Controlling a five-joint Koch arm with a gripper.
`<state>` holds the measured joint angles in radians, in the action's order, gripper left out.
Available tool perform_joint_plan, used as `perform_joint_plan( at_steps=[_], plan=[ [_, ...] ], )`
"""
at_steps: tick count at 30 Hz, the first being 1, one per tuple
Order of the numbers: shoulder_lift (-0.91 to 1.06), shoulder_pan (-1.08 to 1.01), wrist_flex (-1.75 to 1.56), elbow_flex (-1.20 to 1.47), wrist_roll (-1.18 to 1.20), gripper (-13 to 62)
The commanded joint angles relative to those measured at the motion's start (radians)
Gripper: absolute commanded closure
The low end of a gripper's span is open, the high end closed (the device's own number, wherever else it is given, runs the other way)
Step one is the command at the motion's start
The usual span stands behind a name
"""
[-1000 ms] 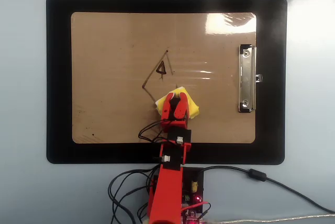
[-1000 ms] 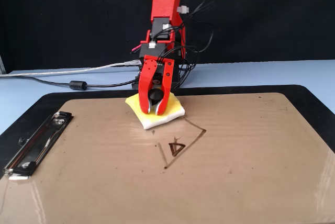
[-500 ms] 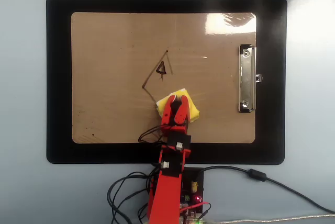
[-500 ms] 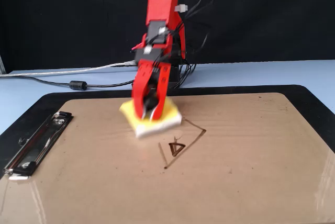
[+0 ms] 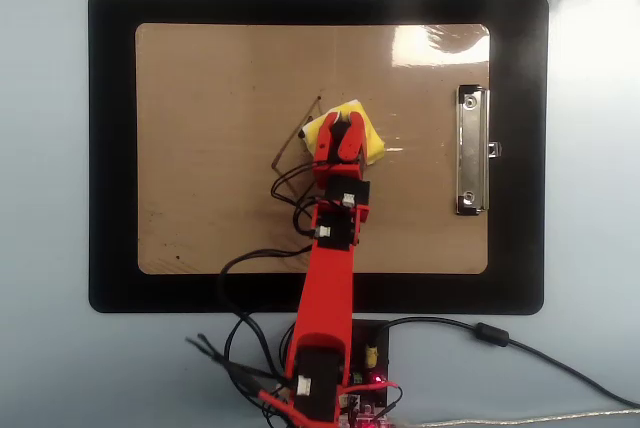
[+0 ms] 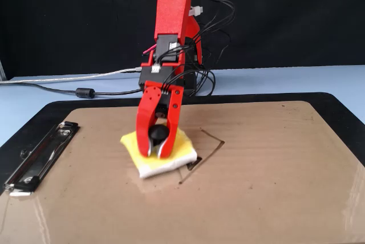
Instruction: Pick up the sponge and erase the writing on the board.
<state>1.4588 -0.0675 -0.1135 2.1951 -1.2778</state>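
Observation:
The yellow sponge [image 5: 368, 139] [image 6: 138, 147] rests flat on the tan board [image 5: 200, 168] [image 6: 274, 198], pressed over the middle of the writing. My red gripper [image 5: 340, 125] [image 6: 155, 153] is shut on the sponge's black knob [image 6: 158, 134], its fingers on either side of it. Of the writing, thin dark lines [image 5: 285, 153] [image 6: 212, 141] show beside the sponge; the inner triangle is partly covered. The board's silver clip [image 5: 472, 150] [image 6: 35, 158] lies at the right in the overhead view.
The board lies on a bigger black mat [image 5: 110, 148] [image 6: 342, 104]. The arm's base and cables [image 5: 330, 378] stand at the mat's near edge in the overhead view. A grey cable [image 6: 74, 91] runs along the blue table behind the mat.
The gripper has pushed the sponge away from the arm's base, across the board and onto the drawing. The small triangle that showed before is now partly under the sponge.

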Motion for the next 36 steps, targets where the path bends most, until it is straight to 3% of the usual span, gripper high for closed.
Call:
perform_joint_plan(
  at_steps=[1,4,6,12,14,17,22,24,27,33,36],
  plan=[
    [0.227,0.002,0.031,0.183,-0.023,56.6],
    [0.359,0.061,0.034,0.279,-0.031,56.6],
    [0.250,0.097,0.017,0.238,-0.043,56.6],
    [-0.270,0.104,-0.020,-0.319,-0.051,56.6],
    [-0.325,0.104,-0.008,-0.374,-0.052,56.6],
    [-0.126,0.107,0.037,-0.170,-0.054,56.6],
    [0.477,0.120,0.206,0.285,-0.074,56.6],
    [0.525,0.133,0.235,0.308,-0.075,56.6],
    [0.360,0.153,0.195,0.224,-0.075,56.6],
    [-0.227,0.149,0.048,-0.298,-0.069,56.6],
    [-0.213,0.150,0.080,-0.295,-0.071,56.6]
  ],
)
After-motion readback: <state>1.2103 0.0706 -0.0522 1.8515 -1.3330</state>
